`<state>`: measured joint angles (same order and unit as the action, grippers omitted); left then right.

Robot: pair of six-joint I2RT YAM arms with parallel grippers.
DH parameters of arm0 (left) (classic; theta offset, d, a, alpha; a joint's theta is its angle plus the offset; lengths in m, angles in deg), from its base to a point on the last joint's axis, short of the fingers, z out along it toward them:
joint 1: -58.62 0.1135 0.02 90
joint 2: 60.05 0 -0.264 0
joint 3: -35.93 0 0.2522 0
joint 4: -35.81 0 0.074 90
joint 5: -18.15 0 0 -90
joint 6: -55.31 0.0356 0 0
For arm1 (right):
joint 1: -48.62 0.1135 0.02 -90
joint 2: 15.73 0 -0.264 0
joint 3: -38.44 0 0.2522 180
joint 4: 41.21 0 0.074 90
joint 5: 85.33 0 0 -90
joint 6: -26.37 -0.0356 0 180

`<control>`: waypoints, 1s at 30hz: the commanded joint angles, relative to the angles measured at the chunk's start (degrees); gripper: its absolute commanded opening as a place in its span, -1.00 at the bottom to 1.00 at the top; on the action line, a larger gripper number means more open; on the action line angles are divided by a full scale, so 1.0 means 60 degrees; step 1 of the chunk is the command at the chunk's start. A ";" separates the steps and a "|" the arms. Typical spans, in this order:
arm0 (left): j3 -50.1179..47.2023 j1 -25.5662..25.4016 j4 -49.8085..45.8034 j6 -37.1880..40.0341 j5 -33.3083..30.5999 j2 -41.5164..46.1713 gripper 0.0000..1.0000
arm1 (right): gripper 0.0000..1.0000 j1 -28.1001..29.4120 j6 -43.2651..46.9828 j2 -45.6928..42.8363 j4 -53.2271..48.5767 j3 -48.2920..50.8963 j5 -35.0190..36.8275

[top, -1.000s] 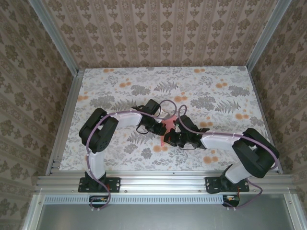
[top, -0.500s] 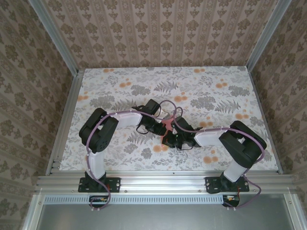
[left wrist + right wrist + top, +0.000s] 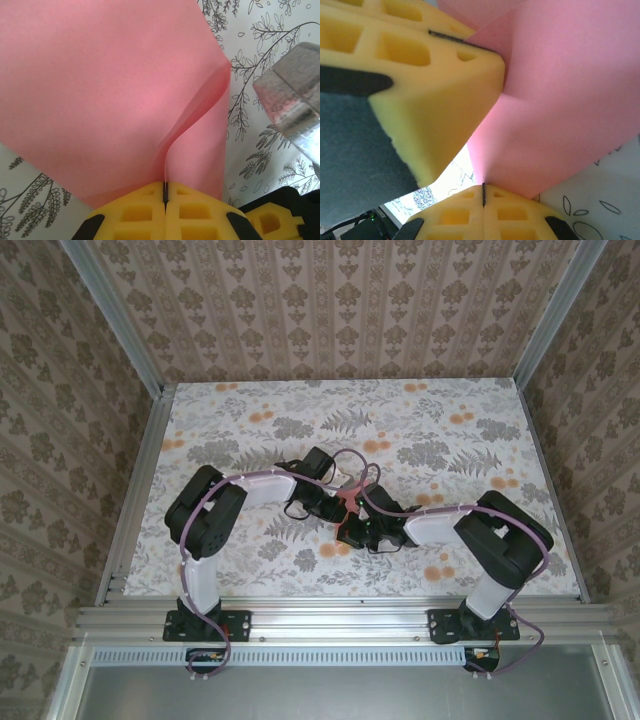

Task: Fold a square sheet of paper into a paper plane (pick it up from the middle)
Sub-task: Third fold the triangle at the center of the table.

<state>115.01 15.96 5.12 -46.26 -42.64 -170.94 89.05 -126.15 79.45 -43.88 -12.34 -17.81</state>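
Over the table (image 3: 250, 430), left tool (image 3: 164, 192) and right tool (image 3: 483, 195) each clamp the pink sheet (image 3: 100, 90).

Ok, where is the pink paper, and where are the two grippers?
paper (image 3: 100, 90), left wrist view, on its flat middle.
left gripper (image 3: 164, 192), left wrist view, where its fingertips meet.
right gripper (image 3: 483, 192), right wrist view, where its fingertips meet.

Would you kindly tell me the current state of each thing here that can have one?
paper: folded over itself, its layers bowing apart, pinched by both grippers.
left gripper: shut on the paper's edge.
right gripper: shut on the paper, close beside the left gripper.
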 commanded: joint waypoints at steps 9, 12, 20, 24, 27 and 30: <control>-0.0171 0.0000 -0.0468 0.0113 -0.0357 -0.0224 -1.00 | -1.00 0.0197 -0.0145 -0.0346 -0.0017 0.0060 -0.0021; -0.0179 -0.0008 -0.0456 0.0096 -0.0344 -0.0210 -1.00 | -1.00 0.0214 -0.0141 0.0008 -0.0130 0.0034 -0.0003; -0.0146 0.0005 -0.0479 0.0098 -0.0355 -0.0250 -1.00 | -1.00 0.0217 0.0186 0.0316 -0.1337 -0.0027 0.0435; -0.0148 0.0003 -0.0478 0.0098 -0.0357 -0.0220 -1.00 | -1.00 0.0215 0.0262 -0.0314 -0.1165 -0.0120 0.0346; -0.0117 0.0004 -0.0518 0.0110 -0.0357 -0.0242 -1.00 | -1.00 0.0217 0.0102 -0.0522 -0.0573 -0.0144 -0.0095; -0.0116 0.0001 -0.0497 0.0097 -0.0342 -0.0268 -1.00 | -1.00 0.0251 -0.0015 -0.0311 -0.0138 -0.0094 -0.0331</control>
<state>115.01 15.96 5.14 -46.26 -42.66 -170.94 90.05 -125.54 77.74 -45.93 -12.75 -17.94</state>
